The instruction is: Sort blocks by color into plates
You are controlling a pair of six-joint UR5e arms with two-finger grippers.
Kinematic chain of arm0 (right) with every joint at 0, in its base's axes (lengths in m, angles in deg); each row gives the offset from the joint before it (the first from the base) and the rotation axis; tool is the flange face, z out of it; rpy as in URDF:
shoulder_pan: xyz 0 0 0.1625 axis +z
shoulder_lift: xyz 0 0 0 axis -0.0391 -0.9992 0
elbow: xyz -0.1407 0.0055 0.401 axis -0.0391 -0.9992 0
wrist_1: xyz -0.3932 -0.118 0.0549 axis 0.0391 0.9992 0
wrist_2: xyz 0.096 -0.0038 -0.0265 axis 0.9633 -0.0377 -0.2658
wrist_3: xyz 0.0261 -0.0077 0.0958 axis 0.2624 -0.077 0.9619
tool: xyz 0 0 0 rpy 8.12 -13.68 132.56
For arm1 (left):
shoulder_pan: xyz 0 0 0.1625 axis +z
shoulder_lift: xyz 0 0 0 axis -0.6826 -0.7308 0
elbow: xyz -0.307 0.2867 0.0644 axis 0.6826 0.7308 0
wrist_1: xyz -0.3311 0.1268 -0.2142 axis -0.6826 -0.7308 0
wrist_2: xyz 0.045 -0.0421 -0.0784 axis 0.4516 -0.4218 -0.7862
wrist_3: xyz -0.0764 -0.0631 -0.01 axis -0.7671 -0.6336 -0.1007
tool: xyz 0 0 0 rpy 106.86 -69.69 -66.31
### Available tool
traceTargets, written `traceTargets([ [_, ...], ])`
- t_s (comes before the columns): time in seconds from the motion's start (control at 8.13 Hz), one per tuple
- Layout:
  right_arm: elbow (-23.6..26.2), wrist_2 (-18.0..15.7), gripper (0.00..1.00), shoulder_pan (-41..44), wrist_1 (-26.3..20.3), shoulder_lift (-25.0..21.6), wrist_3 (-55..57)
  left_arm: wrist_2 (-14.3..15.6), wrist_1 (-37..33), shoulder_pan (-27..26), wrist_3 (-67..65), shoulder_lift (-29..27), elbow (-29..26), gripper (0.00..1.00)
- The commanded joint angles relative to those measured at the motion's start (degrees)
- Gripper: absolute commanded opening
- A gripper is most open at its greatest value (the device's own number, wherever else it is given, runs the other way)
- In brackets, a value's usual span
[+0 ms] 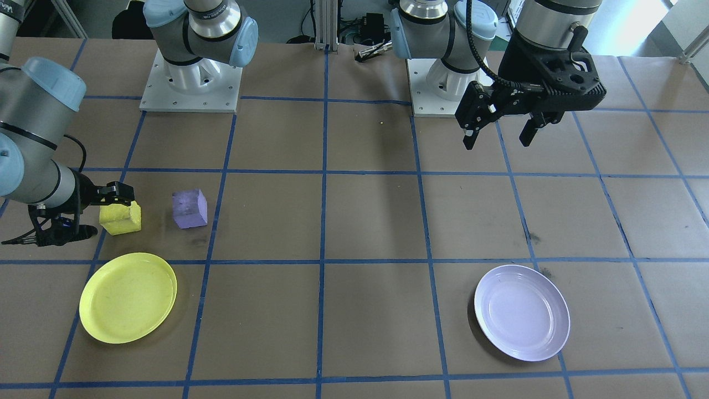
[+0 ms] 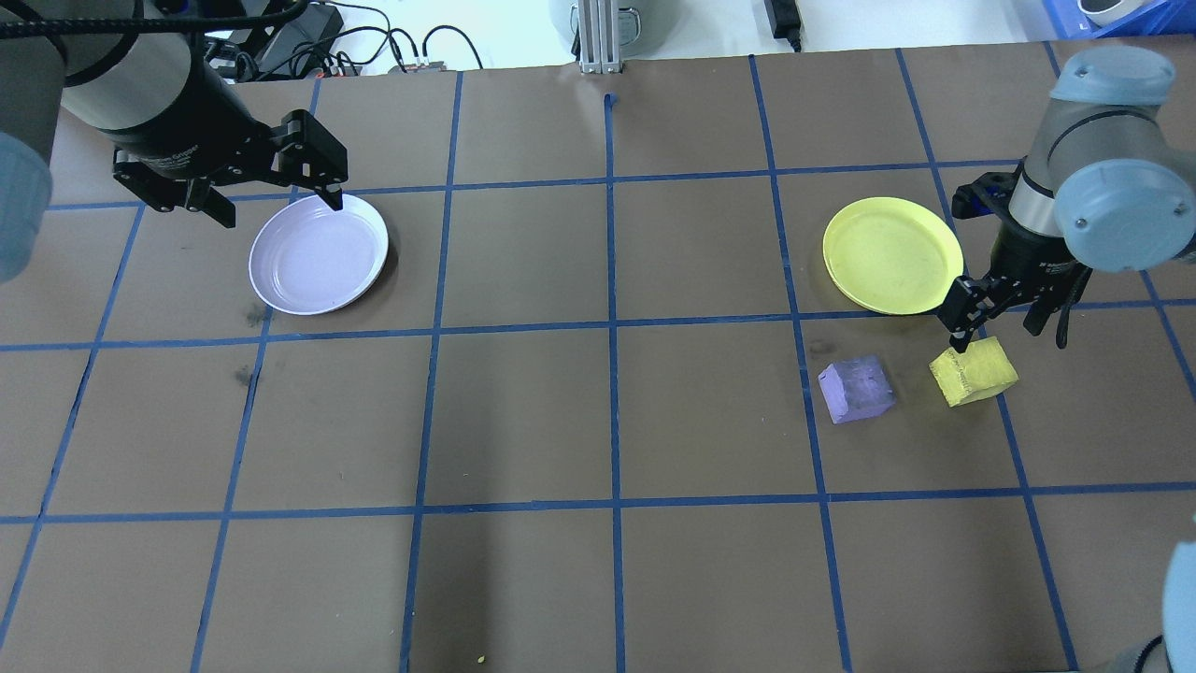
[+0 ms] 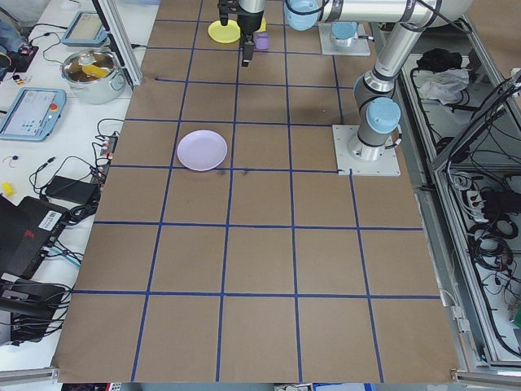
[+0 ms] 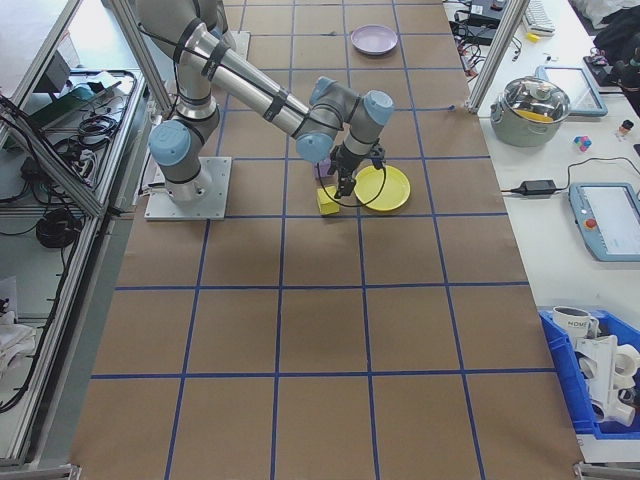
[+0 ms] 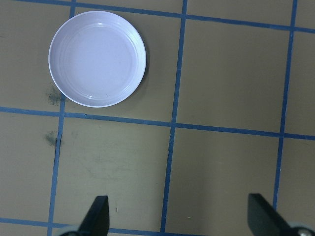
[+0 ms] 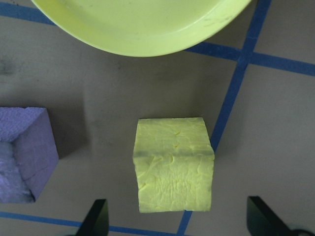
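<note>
The yellow block [image 1: 120, 218] [image 2: 974, 371] [image 6: 173, 164] rests on the table beside the purple block [image 1: 189, 209] [image 2: 856, 389] [image 6: 22, 152], both just short of the yellow plate [image 1: 128, 297] [image 2: 892, 254] [image 6: 142, 24]. My right gripper [image 1: 94, 213] [image 2: 995, 322] [image 6: 177, 221] is open and hovers low over the yellow block, a finger on either side of it, not gripping. The lavender plate [image 1: 522, 312] [image 2: 319, 253] [image 5: 97, 58] lies empty on the other side. My left gripper [image 1: 498, 133] [image 2: 276, 206] [image 5: 179, 221] hangs open and empty, high above the table beside that plate.
Both arm bases [image 1: 191, 83] [image 1: 443, 83] stand at the robot's edge of the brown, blue-taped table [image 2: 607, 421]. Off the table's far side are a metal pot [image 3: 94, 69], tablets and cables.
</note>
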Motion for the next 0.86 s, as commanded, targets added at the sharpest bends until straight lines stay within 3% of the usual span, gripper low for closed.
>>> traceTargets([
  [0.0, 0.03, -0.12, 1.00, -0.26, -1.14, 3.12, 3.72, 0.00, 0.00, -0.01, 0.00, 0.21, 0.26, 1.00],
  [0.74, 0.21, -0.11, 1.00, -0.26, -1.15, 5.41, 3.30, 0.17, 0.00, -0.01, 0.18, 0.64, 0.61, 1.00],
])
